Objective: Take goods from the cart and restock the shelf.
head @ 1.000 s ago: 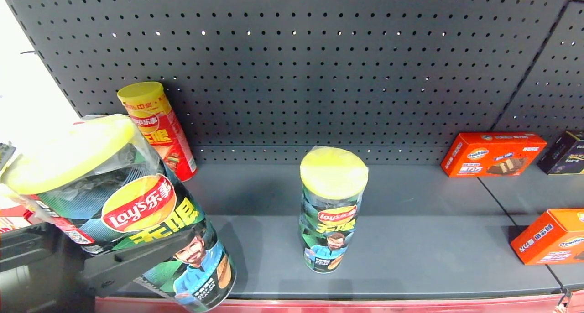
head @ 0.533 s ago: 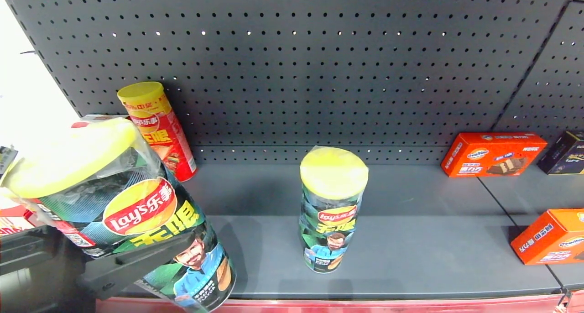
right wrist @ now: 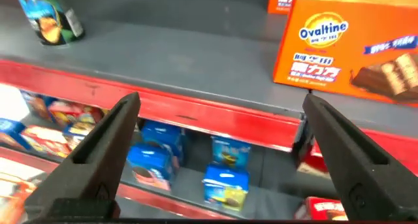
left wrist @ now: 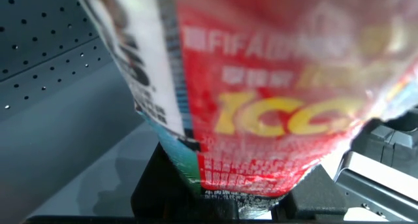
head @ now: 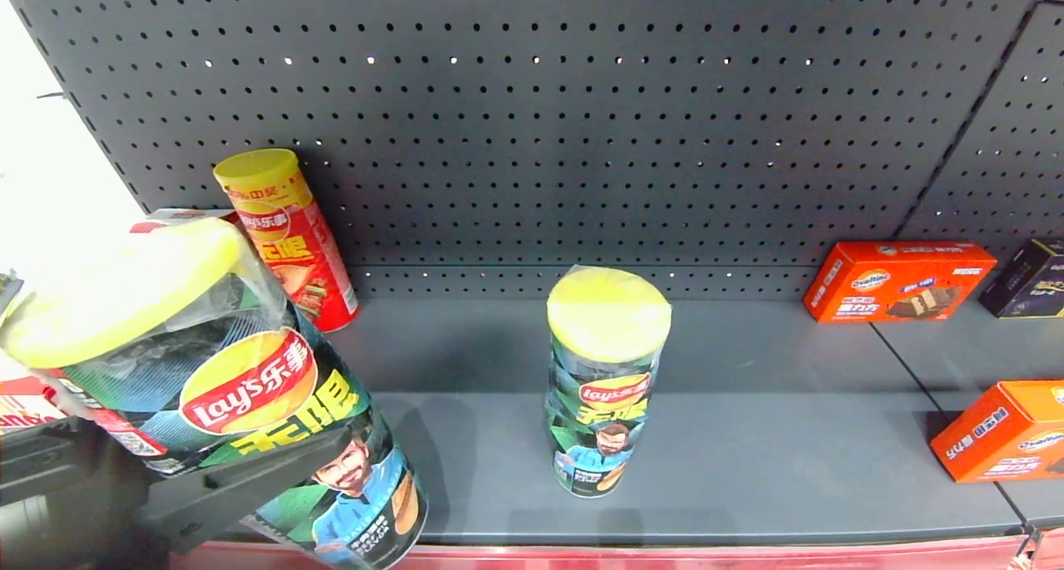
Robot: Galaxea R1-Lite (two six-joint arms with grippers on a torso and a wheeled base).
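The green chip can (head: 249, 404) clamped in the left pincer (head: 283, 462) has sunk slightly and drifted toward the robot's left over the past second. Its yellow lid (head: 125, 287) now sits lower in the head view. This uncovers more of the red can (head: 287, 238) and the top edge of a box (head: 183, 215) behind it.

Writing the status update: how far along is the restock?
Done: one green can and a red can stand upright on the shelf. In hand: the left gripper is shut on a second green can, tilted over the shelf's front left edge, not yet stood up. Left: setting it down. The right gripper is open and empty. How many goods remain cannot be told.
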